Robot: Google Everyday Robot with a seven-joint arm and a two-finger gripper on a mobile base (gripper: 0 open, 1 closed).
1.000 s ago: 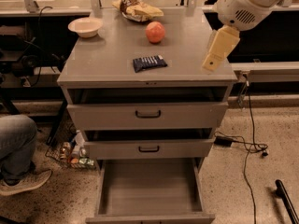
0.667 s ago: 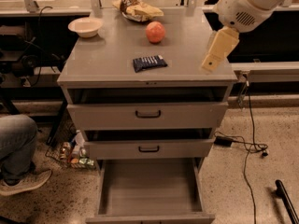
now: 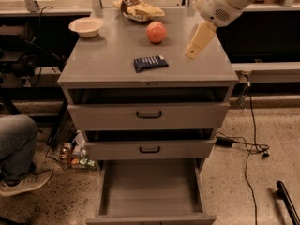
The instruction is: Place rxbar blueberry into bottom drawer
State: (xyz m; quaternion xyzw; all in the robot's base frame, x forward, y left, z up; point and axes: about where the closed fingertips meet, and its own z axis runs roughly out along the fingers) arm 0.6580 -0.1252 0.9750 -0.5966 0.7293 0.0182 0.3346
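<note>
The rxbar blueberry [image 3: 150, 63], a flat dark navy bar, lies on the grey cabinet top [image 3: 108, 60] near the front middle. My gripper [image 3: 191, 53], cream-coloured on a white arm, hangs over the right part of the top, about a bar's length to the right of the bar and not touching it. The bottom drawer [image 3: 150, 189] is pulled far out at the base of the cabinet and nothing lies in it.
An apple [image 3: 156, 32], a yellow-and-brown chip bag [image 3: 138, 8] and a white bowl [image 3: 86, 26] sit further back on the top. The two upper drawers [image 3: 149, 115] stand slightly ajar. A person's leg and shoe [image 3: 16, 149] are left; cables [image 3: 248, 146] trail right.
My gripper has moved left over the cabinet top, closer to the bar. The bar, apple, bowl and drawers have not moved.
</note>
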